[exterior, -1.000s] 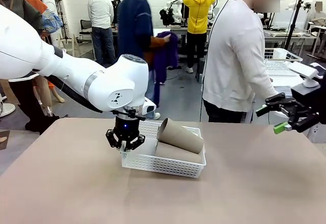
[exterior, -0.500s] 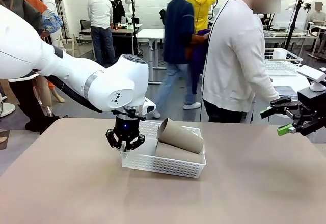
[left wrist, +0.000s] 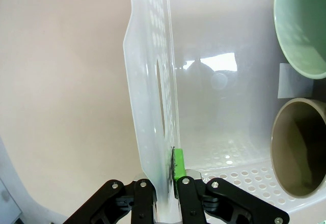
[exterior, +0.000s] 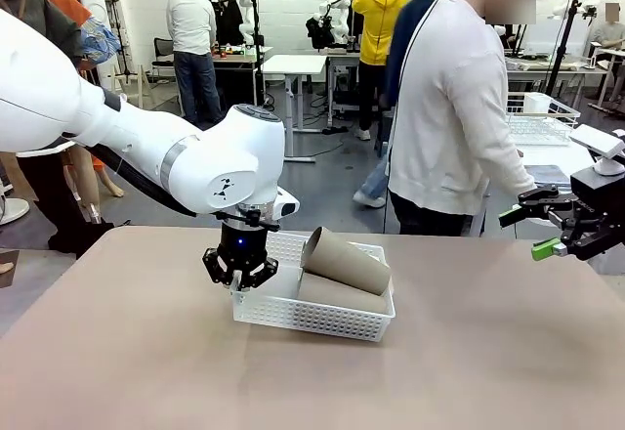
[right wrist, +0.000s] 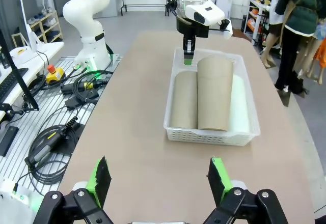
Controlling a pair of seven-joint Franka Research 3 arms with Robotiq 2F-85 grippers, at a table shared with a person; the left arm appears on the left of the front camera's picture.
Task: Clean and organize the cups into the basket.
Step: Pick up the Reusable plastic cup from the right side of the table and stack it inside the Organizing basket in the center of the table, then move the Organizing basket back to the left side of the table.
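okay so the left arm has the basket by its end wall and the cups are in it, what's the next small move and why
Probably a short, slow pull or lift of the basket by the left gripper. Its fingers are shut on the wall, one either side, and that end still seems to rest on the table. Three cups lie inside, one stacked on top, so jerking could roll it. The right gripper hangs open, well clear.

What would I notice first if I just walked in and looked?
Probably the big white left arm, its left gripper pinching the end wall of the white basket in the middle of the table. Inside lie two brown cups and a pale green cup, one stacked atop the others. The right gripper hangs open at the table's right edge.
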